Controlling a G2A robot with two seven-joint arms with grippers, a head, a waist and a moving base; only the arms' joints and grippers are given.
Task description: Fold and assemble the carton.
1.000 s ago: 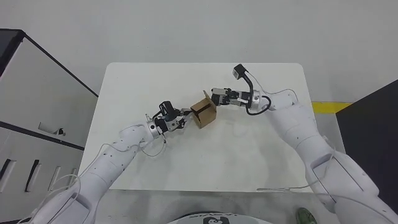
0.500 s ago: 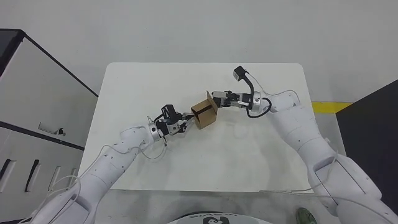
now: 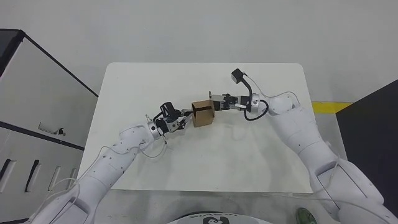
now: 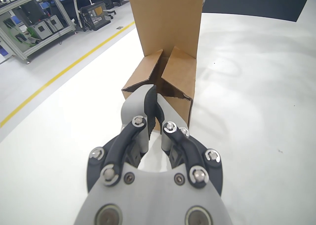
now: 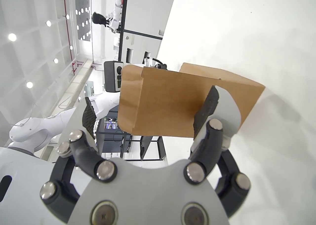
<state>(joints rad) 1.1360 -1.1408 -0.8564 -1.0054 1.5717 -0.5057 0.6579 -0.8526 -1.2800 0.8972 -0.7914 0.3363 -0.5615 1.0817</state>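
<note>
You see the carton standing near the centre of the table, top flap upright. At its 8 o'clock the left gripper meets the side flaps, fingers pressed together. At 2 o'clock the right gripper is spread, one pad on the carton's wall.

Three cameras sharing one small brown cardboard carton.

The top camera is looking straight down from above the arms, far enough off to be taking in the whole white rectangular table, with the carton near its middle. The left wrist camera is sitting just behind the left gripper, facing along the tabletop at the carton's flapped end from very near. The right wrist camera, rolled onto its side, is peering past the right gripper at the carton's opposite wall, equally near. All three views are sharing the carton and the tabletop around it.
</note>
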